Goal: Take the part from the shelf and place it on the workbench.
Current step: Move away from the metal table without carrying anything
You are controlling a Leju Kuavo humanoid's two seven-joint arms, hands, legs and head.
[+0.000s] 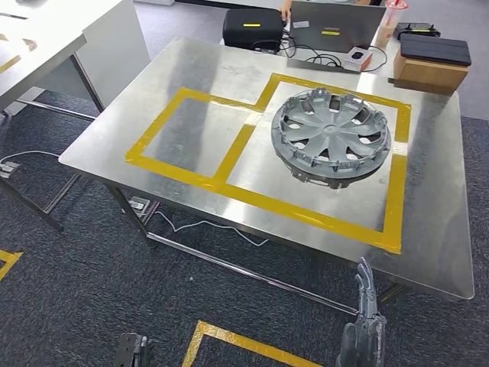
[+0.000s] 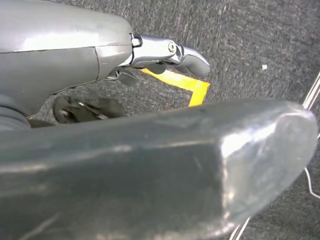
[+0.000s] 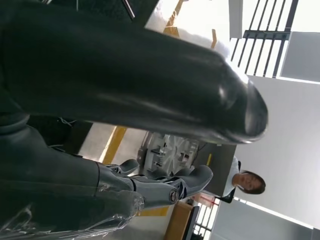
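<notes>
One hubcap (image 1: pixel 331 136) in yellow-taped square (image 1: pixel 396 200), workbench (image 1: pixel 109 138), hands low.

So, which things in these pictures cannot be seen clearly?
- Left robot hand: cut off by the head view's bottom edge.
- Wheel cover: right wrist view, mostly hidden behind the right robot hand.
- Pink cup: head view, cut by the top edge.
</notes>
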